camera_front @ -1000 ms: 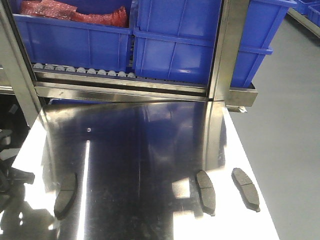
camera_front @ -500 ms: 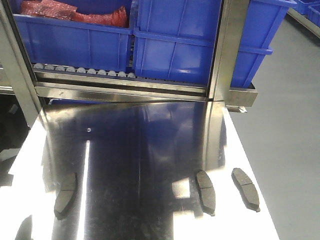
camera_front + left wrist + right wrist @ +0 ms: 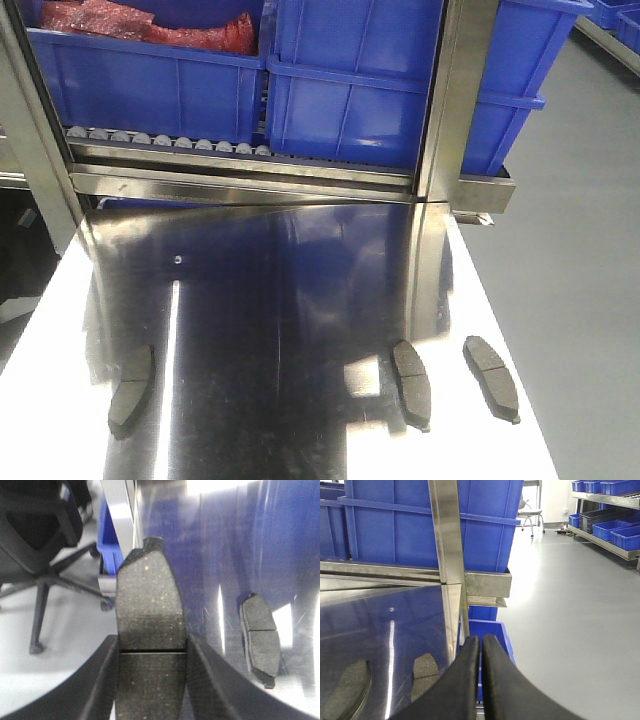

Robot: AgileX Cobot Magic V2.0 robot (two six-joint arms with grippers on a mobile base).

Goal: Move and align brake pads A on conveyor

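Left gripper (image 3: 151,647): closed on the held pad (image 3: 149,595), squeezing its two long sides.
Held pad: over the table's (image 3: 300,300) left edge, its long way pointing straight out from the gripper.
Right gripper (image 3: 481,641): closed, empty, by the table's right edge.
Other pads: flat at the table's near end: the left pad (image 3: 130,390), the middle pad (image 3: 411,384), the right pad (image 3: 492,377).
Conveyor: beyond the table's far edge, under the blue bins.

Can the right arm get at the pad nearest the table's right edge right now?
Probably yes. That pad lies flat on the bare steel table, nothing on or against it, and the right gripper hangs close by, empty. Its jaws are shut, so they must open first.
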